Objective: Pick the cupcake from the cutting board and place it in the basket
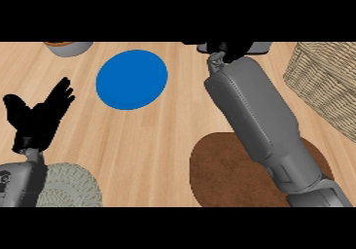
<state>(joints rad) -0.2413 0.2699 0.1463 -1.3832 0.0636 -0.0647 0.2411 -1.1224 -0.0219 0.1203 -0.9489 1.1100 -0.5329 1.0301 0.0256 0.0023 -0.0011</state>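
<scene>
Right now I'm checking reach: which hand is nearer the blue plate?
Left. The left hand rests open just left of the blue plate; the right hand is farther, up at its right.

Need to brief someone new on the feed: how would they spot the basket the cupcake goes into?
Start from the wooden counter and follow it to its right edge, past the grey forearm reaching toward the far side. The basket sits there, partly cut off by the view. It is pale woven wicker with angular sides, unlike the flat blue plate and brown round board.
</scene>
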